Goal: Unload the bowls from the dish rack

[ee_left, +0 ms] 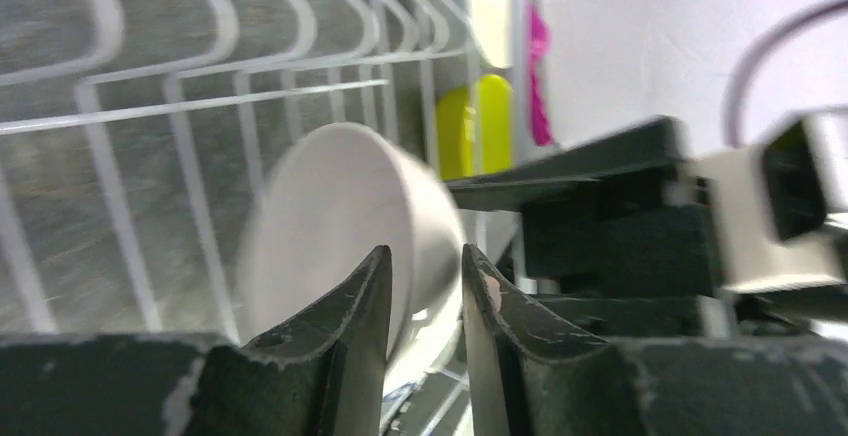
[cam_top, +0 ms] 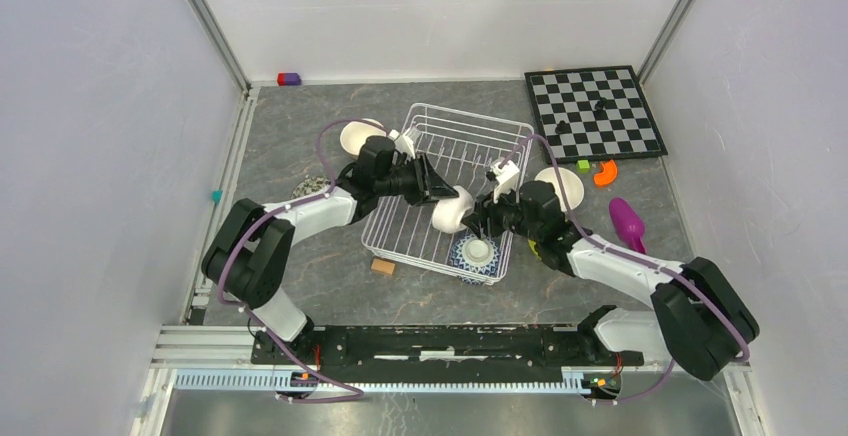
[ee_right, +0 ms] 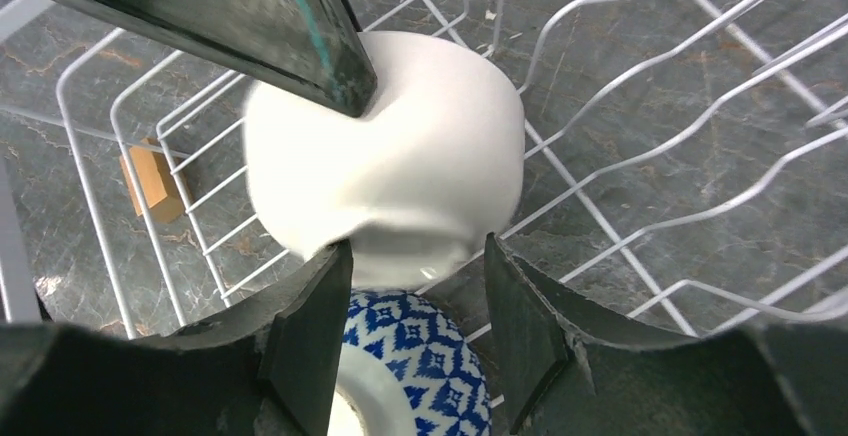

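Reaching where, the left arm? (Desk)

Stretched from the left edge into the dish rack at mid-bench, with the left gripper pinching the rim of a white bowl tipped on its side. (Photographer)

And the right? (Desk)

Elbow bent, angled in from the right edge. The right gripper is spread, its fingers flanking that bowl's foot; contact cannot be told. A blue-and-white bowl sits in the rack's near corner, just beneath. (Photographer)
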Motion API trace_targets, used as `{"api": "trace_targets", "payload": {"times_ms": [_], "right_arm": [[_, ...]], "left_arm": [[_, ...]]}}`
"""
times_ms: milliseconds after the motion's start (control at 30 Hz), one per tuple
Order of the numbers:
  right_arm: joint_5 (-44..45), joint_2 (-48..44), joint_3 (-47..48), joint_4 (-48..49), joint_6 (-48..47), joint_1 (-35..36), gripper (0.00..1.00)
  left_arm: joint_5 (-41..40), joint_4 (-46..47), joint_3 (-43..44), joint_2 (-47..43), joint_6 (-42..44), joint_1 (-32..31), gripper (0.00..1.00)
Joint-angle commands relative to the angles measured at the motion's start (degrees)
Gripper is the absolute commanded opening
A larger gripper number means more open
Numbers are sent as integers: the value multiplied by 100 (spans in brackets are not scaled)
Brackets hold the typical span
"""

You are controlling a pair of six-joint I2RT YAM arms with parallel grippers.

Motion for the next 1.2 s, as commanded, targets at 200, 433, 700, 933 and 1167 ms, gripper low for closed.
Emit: {"api": "trace_targets", "payload": {"times_ms": [200,433,700,933,1167], "right_arm": [[-266,169,-395,601,304,-16,59],[-279,102,-290,578,226,-15,60],[-87,-163,-392,490,180,-28,59],[632,-872,-538,234,-43,-28,60],[887,-1186,-625,215,-156,-26,60]], "left_arm": [[1218,1007,-64,-393,-786,-260,2],[745,-317,40,-588,160,-262,2],[-209,-1610,264,-1331,1007,-257,2],[-2397,-3675,990,-2467,2138,-257,2],[-3799,-4368,1144,-3348,2524,-255,2]]}}
